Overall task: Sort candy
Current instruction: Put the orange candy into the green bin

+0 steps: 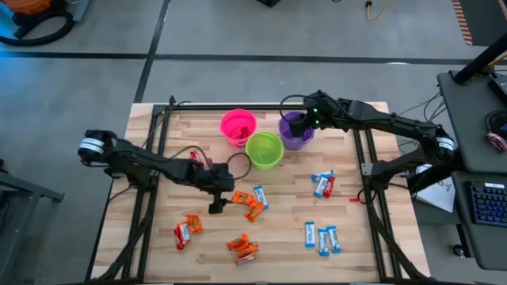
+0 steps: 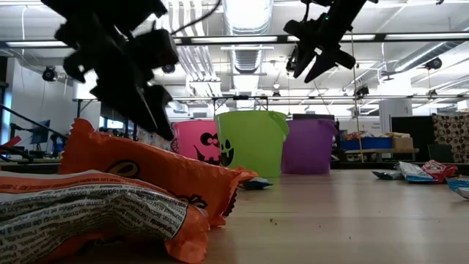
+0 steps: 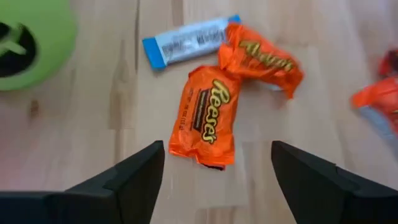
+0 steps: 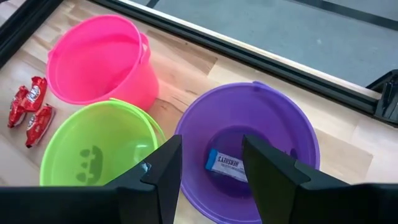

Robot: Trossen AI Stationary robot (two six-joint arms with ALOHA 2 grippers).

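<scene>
Candy lies scattered over the desk (image 1: 198, 261): orange pieces near the middle and at the near left, red ones at the near left, blue-and-white ones to the right, and one blue-and-white bar (image 4: 229, 165) already at the bottom of the purple cup (image 4: 273, 112). The left claw (image 3: 211, 171) hangs over the desk's middle with its fingers spread wide and empty, straddling an orange candy (image 3: 205, 115) that lies flat below it, touching a second orange piece (image 3: 261, 57) and just beside a blue-and-white one (image 3: 186, 40). The right claw (image 4: 211, 168) hovers above the purple cup, fingers apart, holding nothing. These candies look light and flat, with soft contents under a slick, crinkly wrapper that would likely slide or buckle under a pinch at the ends. I judge the best hold is across the short width at the middle of the orange candy, fingers coming down to the wood on either long edge, clear of the neighbour touching its far corner.
</scene>
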